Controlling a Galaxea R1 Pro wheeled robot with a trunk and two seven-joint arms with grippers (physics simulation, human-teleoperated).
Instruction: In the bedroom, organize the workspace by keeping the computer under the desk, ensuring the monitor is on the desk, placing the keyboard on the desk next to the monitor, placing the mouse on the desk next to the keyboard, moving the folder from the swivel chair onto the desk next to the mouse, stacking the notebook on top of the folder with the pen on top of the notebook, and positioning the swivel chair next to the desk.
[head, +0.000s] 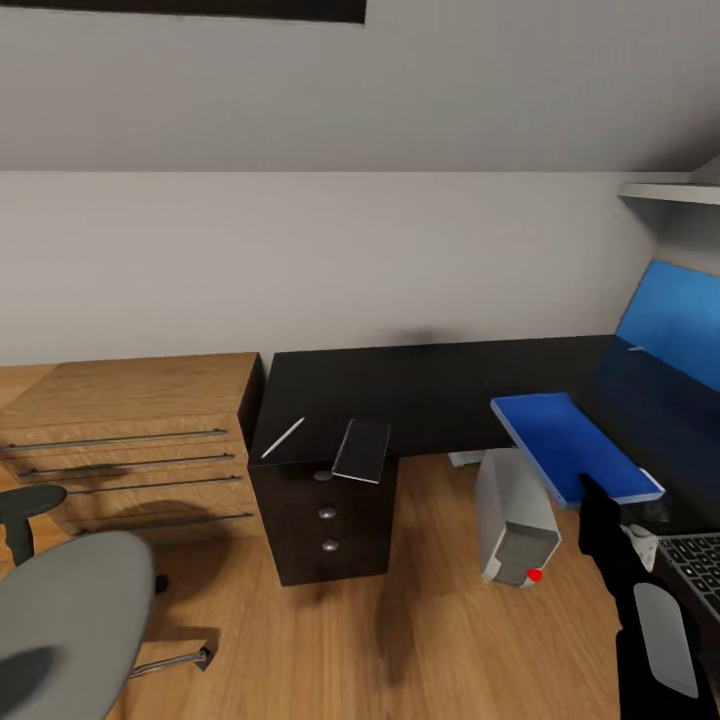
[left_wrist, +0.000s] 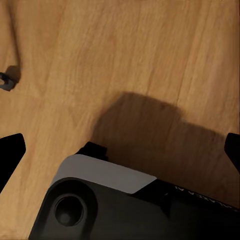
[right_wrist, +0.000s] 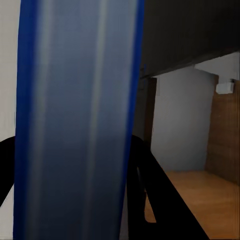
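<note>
right gripper (head: 612, 510): clamped on the folder (head: 572, 445), held over the desk (head: 420, 385) front edge by the keyboard (head: 695, 565)
left gripper: jaws apart, empty
tip: probably lower it flat, clear of the keys

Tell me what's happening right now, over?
Right hand shut on the blue folder, held over the desk edge. Left hand open above floor. Notebook, pen waiting on desk.
</note>
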